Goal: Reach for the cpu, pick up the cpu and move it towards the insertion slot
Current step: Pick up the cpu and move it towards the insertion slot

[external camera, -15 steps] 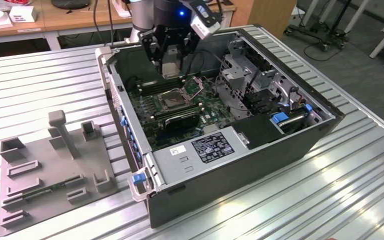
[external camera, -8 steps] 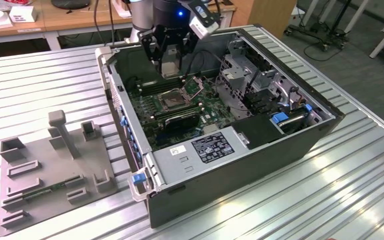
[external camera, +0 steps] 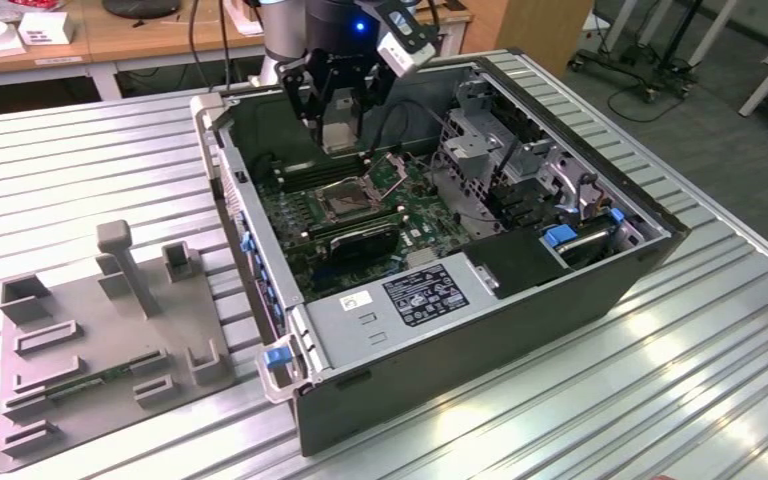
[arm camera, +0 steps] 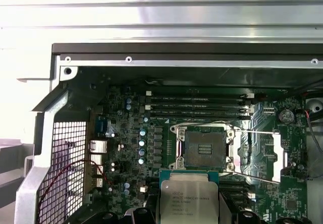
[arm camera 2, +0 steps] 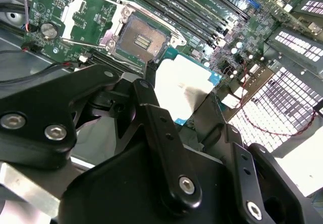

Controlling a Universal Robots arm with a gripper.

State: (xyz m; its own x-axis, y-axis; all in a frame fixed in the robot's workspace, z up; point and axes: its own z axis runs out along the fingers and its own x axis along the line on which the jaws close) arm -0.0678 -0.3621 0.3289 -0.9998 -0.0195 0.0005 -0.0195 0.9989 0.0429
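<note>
Open computer case [external camera: 464, 330] of dark sheet metal lying on a ribbed, brushed-metal table [external camera: 77, 170], green circuit board [external camera: 398, 215] exposed inside. Grey plastic fixture [external camera: 104, 350] with upright posts and shallow pockets resting on the table, toward the exterior view's left, close beside the case. Black gripper [external camera: 341, 125] lowered into the case's far end, jaws clamped on the cpu [arm camera: 188, 202], a small flat square chip with a matte silvery face and a thin green rim. In the second wrist view, black linkage arms bolted with shiny screws, dark fingers [arm camera 2: 212, 110] pressing the cpu's [arm camera 2: 184, 90] edges. Cpu held above the board, just beside the insertion slot [arm camera: 204, 150] and not touching it. Slot square, framed in bright stamped metal, dark brownish centre with a small grid of contacts, retention frame swung open alongside; seen too in the second wrist view [arm camera 2: 144, 37]. Long black memory slots [arm camera: 199, 103] running parallel past the slot. Perforated metal grille [arm camera: 65, 163] along one case wall.
</note>
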